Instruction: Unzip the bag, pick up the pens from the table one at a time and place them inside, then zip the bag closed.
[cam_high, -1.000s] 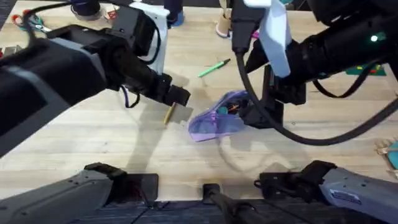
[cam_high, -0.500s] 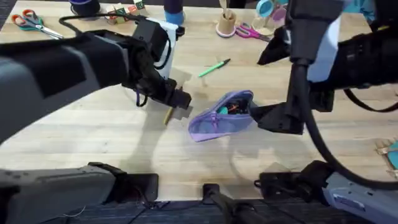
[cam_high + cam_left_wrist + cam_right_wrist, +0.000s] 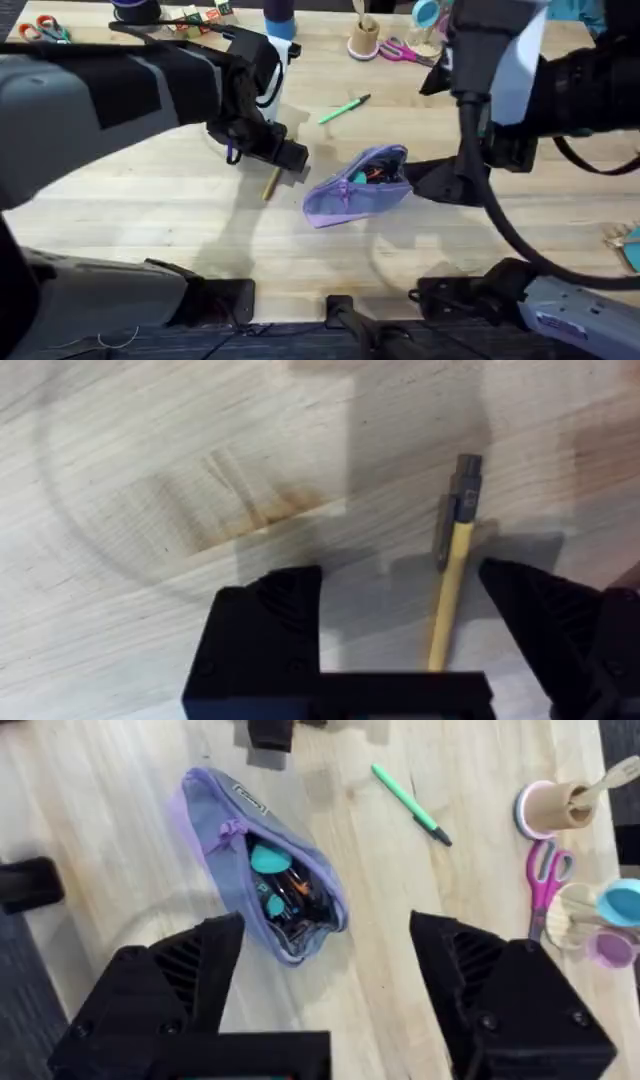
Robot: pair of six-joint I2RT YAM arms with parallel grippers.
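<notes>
My left gripper (image 3: 400, 630) is spread wide straddling the yellow pen (image 3: 452, 575), lined up to pinch it off the table (image 3: 150, 220). The bag (image 3: 355, 188) lies mid-table with its zipper agape, ready to take pens. My right gripper (image 3: 325, 960) hangs empty and wide above it; the green pen (image 3: 344, 108) waits toward the far edge.

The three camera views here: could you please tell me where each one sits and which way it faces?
Overhead: above the arm bases, looking down and forward at the table, bag, both arms.
Left wrist: on the left arm, facing down at the yellow pen between its open fingers.
Right wrist: above the open bag and green pen, own fingers spread.
Overhead and right wrist share both.
</notes>
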